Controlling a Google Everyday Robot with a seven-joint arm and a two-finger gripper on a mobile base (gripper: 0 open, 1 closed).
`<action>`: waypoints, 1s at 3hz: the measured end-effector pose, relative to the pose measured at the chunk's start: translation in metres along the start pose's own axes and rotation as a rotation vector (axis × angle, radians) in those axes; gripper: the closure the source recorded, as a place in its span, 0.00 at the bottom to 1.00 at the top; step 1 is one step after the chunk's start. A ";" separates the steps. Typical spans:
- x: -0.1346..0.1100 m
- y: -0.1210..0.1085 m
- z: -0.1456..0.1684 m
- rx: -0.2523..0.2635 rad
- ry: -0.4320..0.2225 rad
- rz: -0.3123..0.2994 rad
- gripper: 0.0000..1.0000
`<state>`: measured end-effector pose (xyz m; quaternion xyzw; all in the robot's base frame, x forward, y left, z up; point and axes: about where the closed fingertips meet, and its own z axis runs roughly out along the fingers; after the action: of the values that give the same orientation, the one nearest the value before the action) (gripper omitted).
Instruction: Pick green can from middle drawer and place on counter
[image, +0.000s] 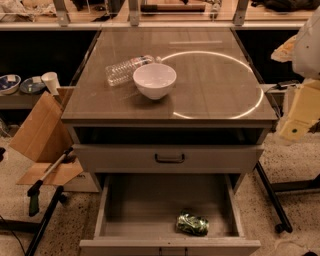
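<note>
Finding: can (192, 223) lies on its side, front right of open drawer (145, 207). Judged light, dented, thin-walled, slick; grip gently across mid-body. Robot gripper (299, 117) at right edge beside counter (210, 85); it is open

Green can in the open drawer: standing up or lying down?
Lying down: the green can rests on its side on the open drawer floor, its length running left-right. The gripper hangs far right, beside the counter.
</note>
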<state>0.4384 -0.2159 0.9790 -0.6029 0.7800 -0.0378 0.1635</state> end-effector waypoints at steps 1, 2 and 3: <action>-0.001 0.000 -0.001 0.003 -0.001 -0.003 0.00; -0.006 0.004 -0.005 0.013 -0.009 -0.030 0.00; -0.014 0.014 0.010 -0.016 -0.013 -0.050 0.00</action>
<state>0.4312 -0.1970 0.9685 -0.6238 0.7638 -0.0317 0.1626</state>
